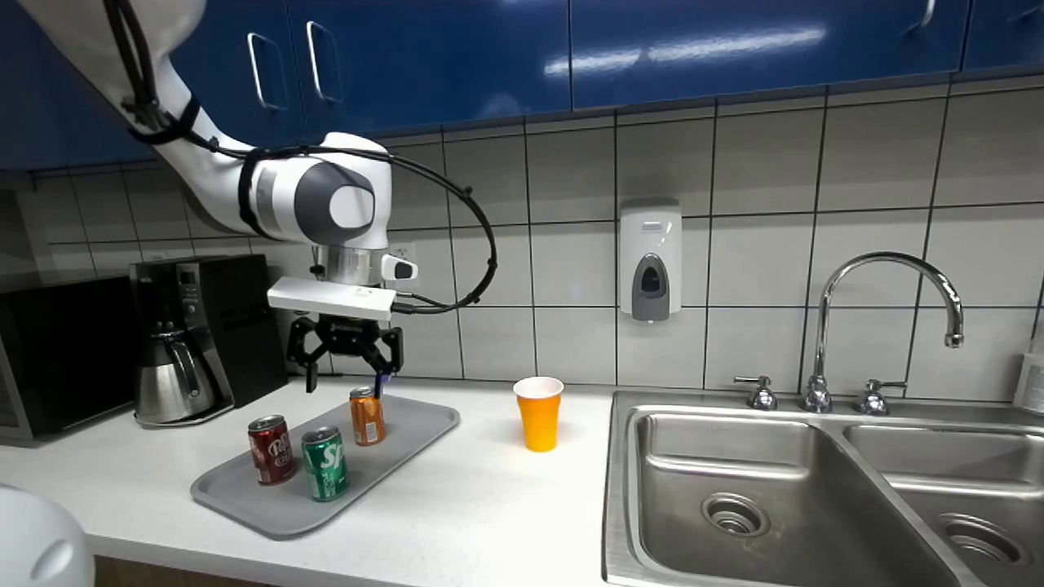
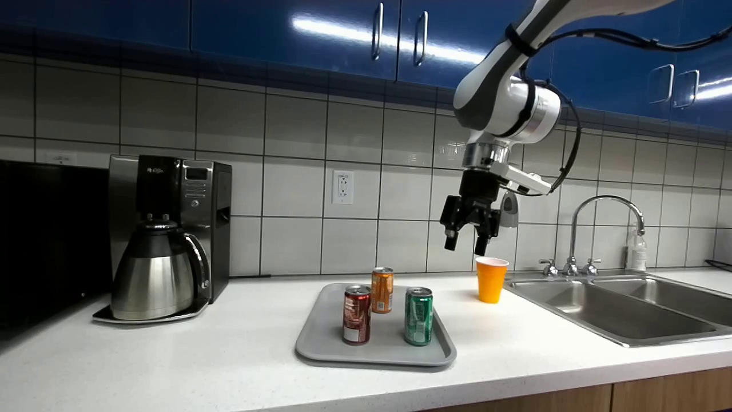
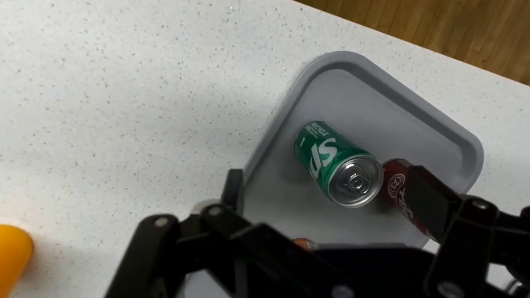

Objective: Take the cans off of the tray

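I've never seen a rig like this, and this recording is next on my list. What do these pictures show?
The machine is a robot arm, white and grey, ending in a black two-fingered gripper. Two pictures come from cameras outside the robot, viewing the same counter from different places. The wrist view comes from a camera on the arm, looking down past the fingers.

On the counter lies a grey tray with three drink cans: an orange can, a green can and a dark red can. All stand upright; the wrist view only makes the green one seem tipped. A yellow-orange cup stands between the tray and the sink; a coffee maker is on the tray's opposite side.

Nothing is held: the gripper is open, above the cans.
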Robot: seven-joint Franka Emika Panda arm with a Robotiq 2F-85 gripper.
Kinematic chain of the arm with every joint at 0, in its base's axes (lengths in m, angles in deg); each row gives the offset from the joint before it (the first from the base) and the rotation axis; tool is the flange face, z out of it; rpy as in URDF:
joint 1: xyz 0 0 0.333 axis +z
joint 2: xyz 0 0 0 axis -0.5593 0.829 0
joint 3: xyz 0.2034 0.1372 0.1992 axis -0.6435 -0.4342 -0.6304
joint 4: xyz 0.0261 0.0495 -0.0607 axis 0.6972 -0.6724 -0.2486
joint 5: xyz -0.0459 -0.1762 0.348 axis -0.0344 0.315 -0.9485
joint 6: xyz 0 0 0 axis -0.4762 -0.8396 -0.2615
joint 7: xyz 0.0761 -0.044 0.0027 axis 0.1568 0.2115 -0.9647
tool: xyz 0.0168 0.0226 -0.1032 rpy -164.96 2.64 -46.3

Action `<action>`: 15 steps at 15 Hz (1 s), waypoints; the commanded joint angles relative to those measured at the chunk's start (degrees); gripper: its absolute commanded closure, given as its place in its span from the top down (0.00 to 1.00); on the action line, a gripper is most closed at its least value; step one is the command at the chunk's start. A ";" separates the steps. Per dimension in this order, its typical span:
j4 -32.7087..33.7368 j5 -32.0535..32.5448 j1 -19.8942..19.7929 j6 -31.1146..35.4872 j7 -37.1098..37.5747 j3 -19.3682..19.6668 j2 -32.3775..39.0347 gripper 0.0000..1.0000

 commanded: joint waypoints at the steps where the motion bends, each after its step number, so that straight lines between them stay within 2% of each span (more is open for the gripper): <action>1: 1.07 1.40 -0.16 3.30 2.05 -2.27 2.70 1.00; 8: 3.88 3.15 0.34 8.44 4.18 -5.26 8.34 1.00; 15: 10.43 8.15 0.49 10.24 8.10 -7.28 15.51 1.00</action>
